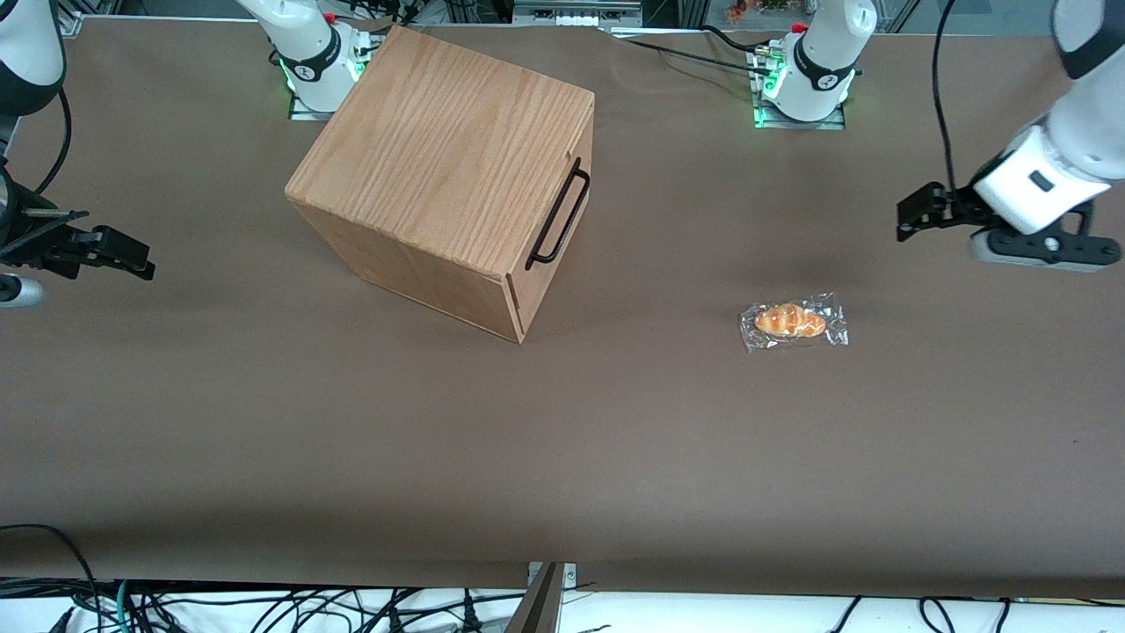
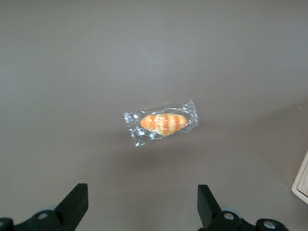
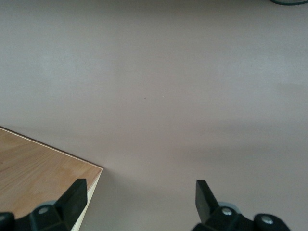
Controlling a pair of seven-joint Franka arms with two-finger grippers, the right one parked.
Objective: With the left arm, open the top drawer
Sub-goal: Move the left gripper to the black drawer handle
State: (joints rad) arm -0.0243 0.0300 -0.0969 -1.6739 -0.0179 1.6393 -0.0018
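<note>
The oak-grain cube cabinet (image 1: 439, 167) stands on the brown table toward the parked arm's end. Its top drawer (image 1: 576, 145) is shut, with the thin black wire bar handle (image 1: 559, 218) on the front that faces the working arm's end. The left arm (image 1: 1046, 176) hovers above the table at the working arm's end, well apart from the cabinet. Its black gripper (image 1: 905, 221) is open and empty. In the left wrist view the gripper (image 2: 142, 204) has its fingers spread wide over the table with the wrapped bread roll, and a corner of the cabinet (image 2: 302, 180) shows at the frame's edge.
A wrapped bread roll (image 1: 794, 322) lies on the table between the cabinet and the left arm's gripper, nearer to the front camera than both; it also shows in the left wrist view (image 2: 162, 122). The arm bases (image 1: 804, 75) stand at the table's back edge.
</note>
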